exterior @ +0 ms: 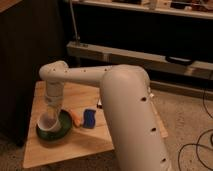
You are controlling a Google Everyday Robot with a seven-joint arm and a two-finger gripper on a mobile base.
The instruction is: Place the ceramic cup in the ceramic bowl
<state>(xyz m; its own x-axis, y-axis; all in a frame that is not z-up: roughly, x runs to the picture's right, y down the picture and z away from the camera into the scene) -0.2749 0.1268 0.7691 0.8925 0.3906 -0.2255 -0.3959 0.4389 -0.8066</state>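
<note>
Ceramic cup [48, 121] is what I am working with, small and white, straight below my wrist with its open mouth tipped toward the camera. It is sitting over the left part of the ceramic bowl [61, 131], the wide green dish at the near left of the table [75, 150]; whether the cup is already touching the bowl's floor or hanging just above it I cannot tell. My tool [51, 111] is reaching down from the arm's elbow, which is bending above the table's left side, and it is meeting the cup from above. The fingers are hidden behind the cup and the wrist, so I cannot tell whether they are spread or pinching the cup. Just right of the bowl an orange object [75, 117] is lying on the wood, close against the rim, and beside it a blue object [90, 119] is standing near the middle of the table. My big pale forearm is crossing the right half of the table and covering whatever is lying behind it.
</note>
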